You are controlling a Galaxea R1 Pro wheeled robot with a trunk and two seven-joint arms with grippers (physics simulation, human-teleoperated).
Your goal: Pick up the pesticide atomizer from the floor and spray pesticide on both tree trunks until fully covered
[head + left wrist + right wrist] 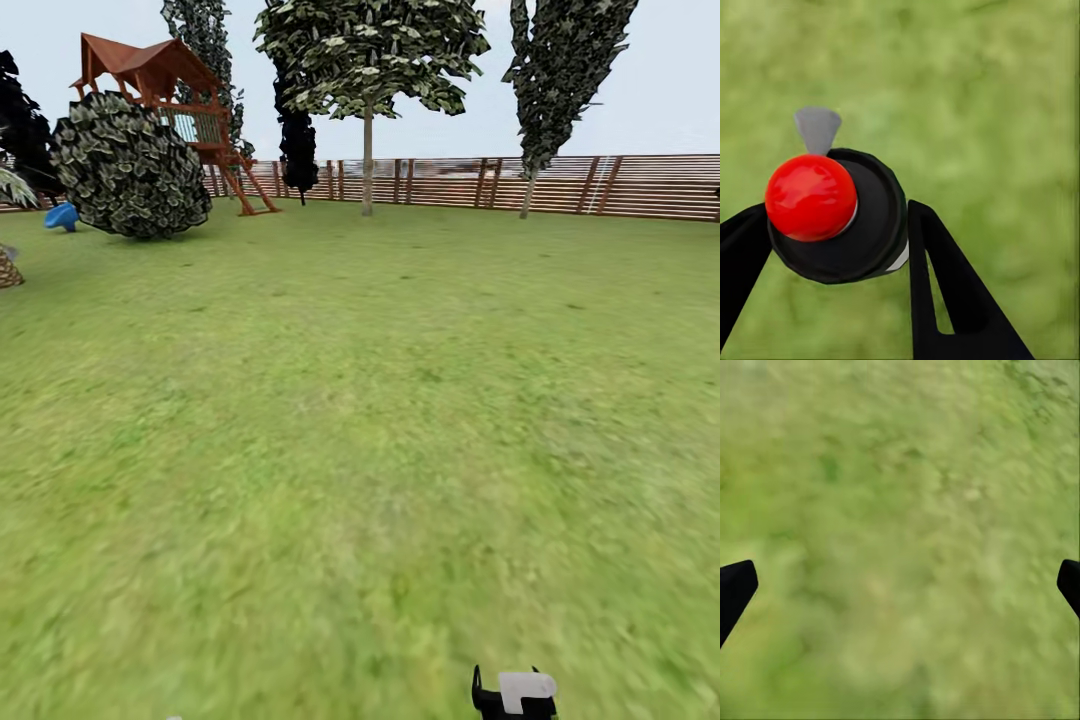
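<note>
You are looking across a wide green lawn (pixel 380 420) running to a brown slatted fence (pixel 560 185), a wooden playhouse (pixel 165 85) standing far left under pale sky.

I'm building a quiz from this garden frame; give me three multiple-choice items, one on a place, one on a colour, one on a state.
1. Where is the pesticide atomizer?
A. lying on the lawn
B. between the left pincer's fingers
C. on the slide

2. What colour is the atomizer's top?
A. red
B. blue
C. white

3. How does the right pincer stand?
A. shut on a bottle
B. shut on nothing
C. open, nothing between its fingers

Key: 1 B, the left wrist view shows the black bottle between the left pincer fingers. 2 A, a glossy red ball caps it. 3 C, the right wrist view shows its fingertips far apart over bare lawn.
</note>
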